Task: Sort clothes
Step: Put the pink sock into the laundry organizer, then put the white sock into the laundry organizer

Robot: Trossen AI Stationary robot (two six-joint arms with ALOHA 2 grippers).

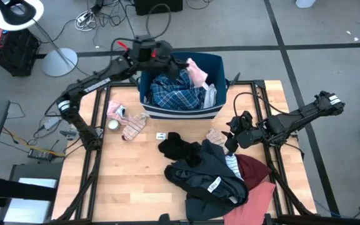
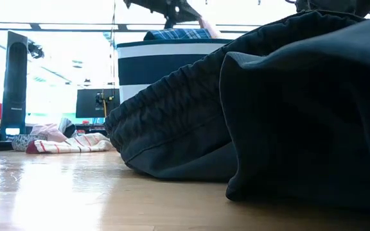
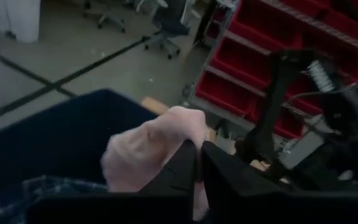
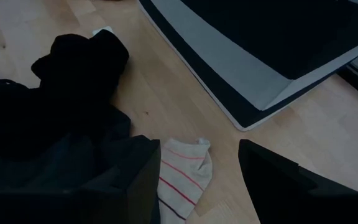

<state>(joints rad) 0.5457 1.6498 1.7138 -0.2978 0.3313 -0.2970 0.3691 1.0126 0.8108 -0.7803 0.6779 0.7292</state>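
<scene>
My left gripper (image 1: 182, 67) is over the navy bin (image 1: 220, 62) at the table's far edge, shut on a pale pink garment (image 1: 197, 72). A blue plaid garment (image 1: 179, 92) lies in the bin. My right gripper (image 1: 231, 141) is open and well above the table, right of centre. Its fingers point towards a striped sock (image 4: 182, 177), apart from it. The sock lies flat on the wood. A black garment (image 1: 179, 148), a dark grey one (image 1: 205, 176), a maroon one (image 1: 252, 169) and a salmon pink one (image 1: 261, 197) lie heaped near the front. My left gripper pinches a bunched part of the pale pink garment (image 3: 178, 144) between its two fingers (image 3: 225, 177). The cloth bulges out past the fingertips, over the inside of the bin. One layer or several, I cannot tell.
Striped socks (image 1: 134, 125) and a small pink piece (image 1: 114, 111) lie at the table's left, in front of the bin. A small white item (image 1: 160, 135) lies at the centre. The dark grey garment (image 2: 268, 115) fills the right part of the low view. Bare wood shows at the front left.
</scene>
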